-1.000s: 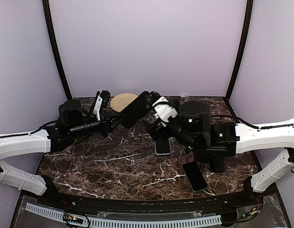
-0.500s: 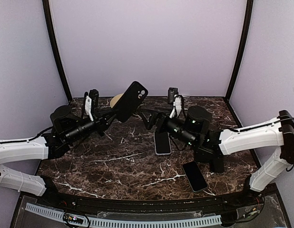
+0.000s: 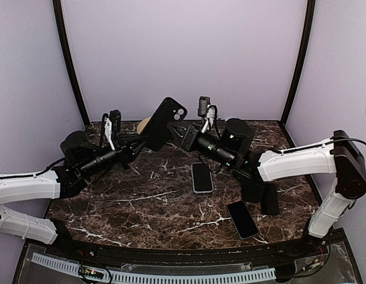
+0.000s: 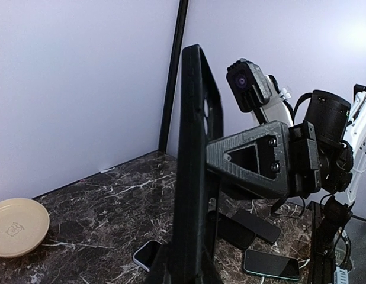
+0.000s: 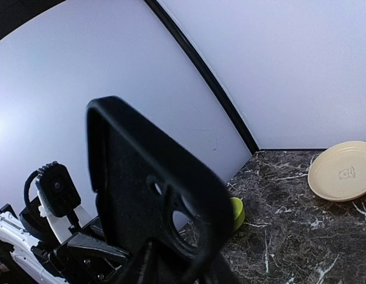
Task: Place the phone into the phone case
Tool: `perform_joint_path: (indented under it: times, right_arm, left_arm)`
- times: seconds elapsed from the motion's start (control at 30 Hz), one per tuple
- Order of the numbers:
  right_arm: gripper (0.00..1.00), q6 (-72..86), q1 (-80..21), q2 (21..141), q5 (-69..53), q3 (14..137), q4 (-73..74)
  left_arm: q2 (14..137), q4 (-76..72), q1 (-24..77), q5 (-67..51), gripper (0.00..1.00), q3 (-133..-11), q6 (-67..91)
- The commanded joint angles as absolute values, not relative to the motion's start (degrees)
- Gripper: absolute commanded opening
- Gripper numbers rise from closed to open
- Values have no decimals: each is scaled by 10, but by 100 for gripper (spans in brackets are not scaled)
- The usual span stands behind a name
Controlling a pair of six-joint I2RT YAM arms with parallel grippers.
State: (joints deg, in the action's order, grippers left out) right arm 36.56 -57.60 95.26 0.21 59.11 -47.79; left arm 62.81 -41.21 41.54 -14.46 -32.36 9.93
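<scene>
The black phone case (image 3: 166, 120) is held up in the air over the back of the table, camera cut-out at the top. My left gripper (image 3: 148, 142) is shut on its lower end. My right gripper (image 3: 175, 131) grips its right edge from the other side. The left wrist view shows the case (image 4: 192, 154) edge-on, with the right gripper's finger (image 4: 254, 157) pressed against it. It looms large in the right wrist view (image 5: 150, 195). A white-edged phone (image 3: 202, 177) lies face up on the marble table (image 3: 141, 207), below the two grippers.
A second phone (image 3: 242, 219) lies near the front right. Two flat black slabs (image 3: 260, 192) lie beside the right arm. A tan plate (image 4: 17, 226) sits at the back left, and a small green object (image 5: 236, 213) stands by the wall.
My right gripper rose from above the white-edged phone to the case and went from open to shut on it. My left gripper lifted the case higher.
</scene>
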Motion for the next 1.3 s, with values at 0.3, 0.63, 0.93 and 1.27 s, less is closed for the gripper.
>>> perform_joint_path:
  times: [0.3,0.63,0.93,1.27]
  right_arm:
    - [0,224,-528,857,-172,643,-253]
    - [0,4,-521,856,-261,801,184]
    - [0,57,-521,869,-285,761,189]
    - [0,183,-521,930,-268,731,231]
  left_arm:
    - [631,-401,418,-191,54,-341,100]
    - [656,-350,418,-330,56,-383,84]
    - [639,-376,418,-301,58,-365,88]
    - [632,-358,418,-251,59,-367,77]
